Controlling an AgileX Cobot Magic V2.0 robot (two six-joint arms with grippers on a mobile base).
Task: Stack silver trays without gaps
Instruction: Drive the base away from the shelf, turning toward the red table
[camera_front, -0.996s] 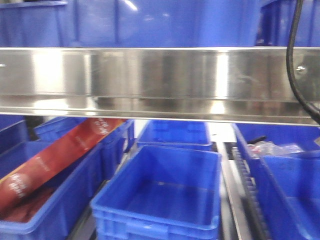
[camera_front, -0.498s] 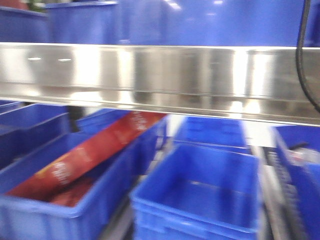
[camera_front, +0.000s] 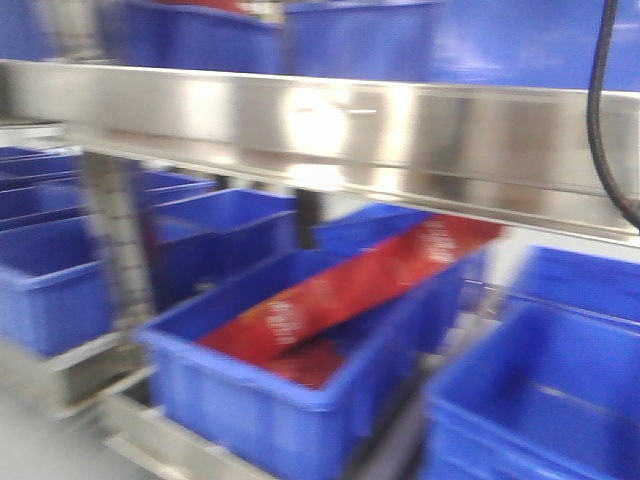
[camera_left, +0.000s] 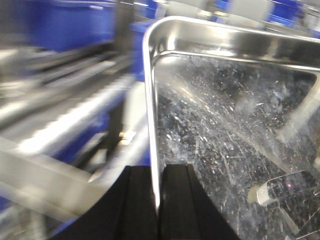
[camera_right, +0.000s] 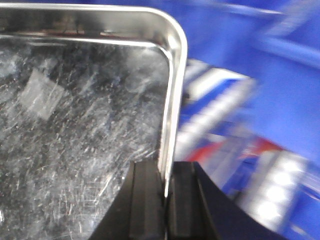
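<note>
A scratched silver tray (camera_left: 230, 125) is held off the ground between both arms. My left gripper (camera_left: 159, 172) is shut on its left rim, one black finger inside the wall and one outside. On the opposite side, my right gripper (camera_right: 166, 172) is shut on the right rim of the tray (camera_right: 75, 115) in the same way. In the front view the edge of a rack shelf runs as a shiny band across the upper frame and hides what lies behind it. Only this one tray shows.
Blue plastic bins (camera_front: 540, 390) fill the racks below and behind. One bin (camera_front: 250, 400) holds a long red package (camera_front: 340, 300). A metal rack post (camera_front: 115, 240) stands at the left, and a black cable (camera_front: 597, 120) hangs at the right edge.
The whole front view has swung left: the bin with the red package slid from far left to the centre, and a rack post came into view. Both grippers kept hold of the tray.
</note>
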